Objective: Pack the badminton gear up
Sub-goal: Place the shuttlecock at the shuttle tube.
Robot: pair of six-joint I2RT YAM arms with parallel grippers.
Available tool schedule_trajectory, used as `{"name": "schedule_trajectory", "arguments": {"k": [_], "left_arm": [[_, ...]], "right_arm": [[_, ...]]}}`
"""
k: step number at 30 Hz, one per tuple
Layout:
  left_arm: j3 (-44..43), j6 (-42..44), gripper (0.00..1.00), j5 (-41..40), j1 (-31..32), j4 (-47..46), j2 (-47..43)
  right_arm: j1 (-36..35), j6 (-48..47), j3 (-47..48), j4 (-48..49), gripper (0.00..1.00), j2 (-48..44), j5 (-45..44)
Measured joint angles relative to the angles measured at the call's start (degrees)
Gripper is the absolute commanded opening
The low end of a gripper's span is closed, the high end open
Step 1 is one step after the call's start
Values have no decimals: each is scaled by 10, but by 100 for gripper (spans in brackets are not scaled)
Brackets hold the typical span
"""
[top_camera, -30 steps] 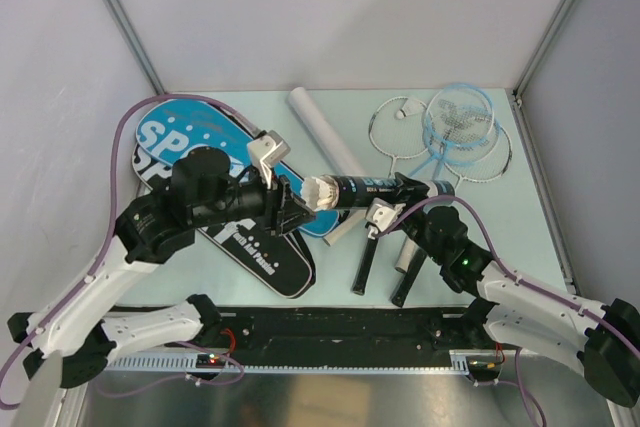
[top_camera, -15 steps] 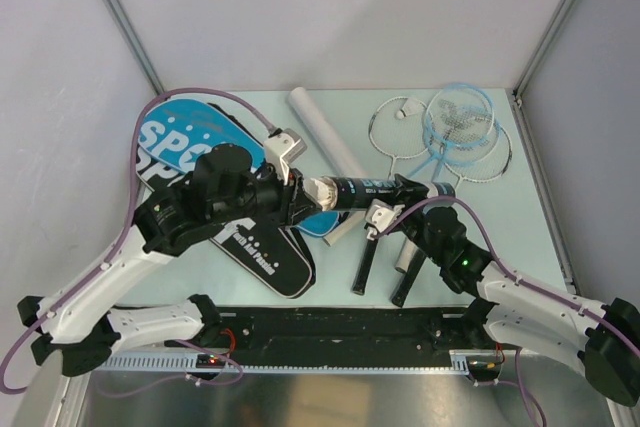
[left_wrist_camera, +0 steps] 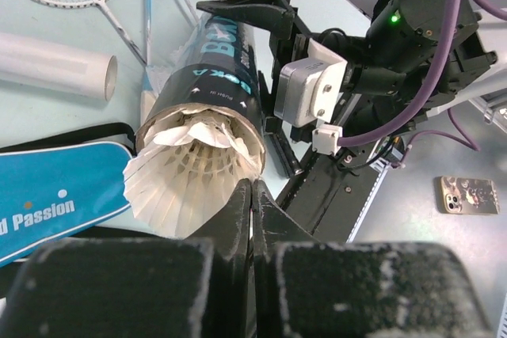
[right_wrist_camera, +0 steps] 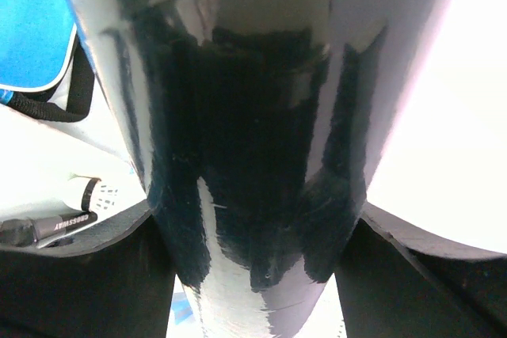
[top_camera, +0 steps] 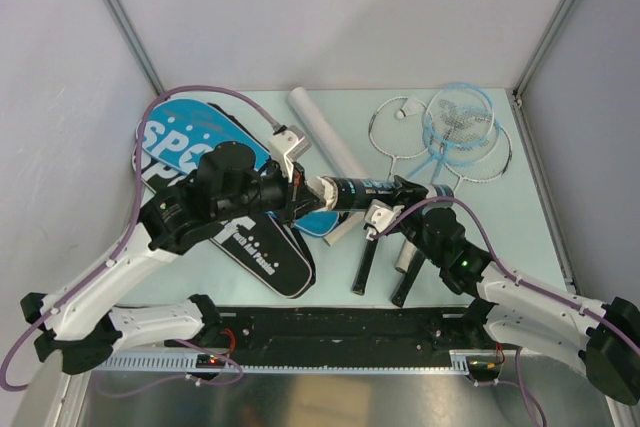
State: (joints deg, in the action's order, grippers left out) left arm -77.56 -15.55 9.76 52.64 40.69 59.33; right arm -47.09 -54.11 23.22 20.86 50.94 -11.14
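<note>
My right gripper (top_camera: 405, 190) grips a black tube (top_camera: 365, 187) and holds it level above the table, open mouth to the left. In the right wrist view the tube (right_wrist_camera: 253, 116) fills the space between the fingers (right_wrist_camera: 119, 243). My left gripper (top_camera: 303, 192) is shut at the mouth, its tips (left_wrist_camera: 252, 185) pinching the rim of a white feather shuttlecock (left_wrist_camera: 182, 176) that sits half inside the tube (left_wrist_camera: 226, 61). Another shuttlecock shows deeper inside. Thin rackets (top_camera: 450, 127) lie at the back right.
A white tube (top_camera: 322, 132) lies diagonally behind the black one. A blue SPORT bag (top_camera: 175, 137) and a black bag (top_camera: 265, 252) lie overlapped on the left. Black racket handles (top_camera: 365, 262) and a white one (top_camera: 405, 257) lie under the right arm. A shuttlecock (top_camera: 401, 113) rests among the rackets.
My left gripper has moved right towards the tube mouth, and the shuttlecock has gone further into the tube. The right arm and the tube have stayed put.
</note>
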Motion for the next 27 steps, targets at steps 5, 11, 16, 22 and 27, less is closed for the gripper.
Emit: {"name": "schedule_trajectory", "arguments": {"k": [5,11,16,22,27], "left_arm": [[9,-1,0,11,0,-24,3],[38,-10,0,16,0,-54,8],[60,-14,0,18,0,-74,9],[74,-15,0,17,0,-86,6],[75,-14,0,12,0,-84,-6]], "right_arm": [[-3,7,0,-3,26,0,-5],[-5,14,0,-5,26,-2,-7],[-6,18,0,-25,25,-2,-15],[-7,20,-1,-35,25,-2,-16],[-8,25,-6,-28,26,-7,3]]}}
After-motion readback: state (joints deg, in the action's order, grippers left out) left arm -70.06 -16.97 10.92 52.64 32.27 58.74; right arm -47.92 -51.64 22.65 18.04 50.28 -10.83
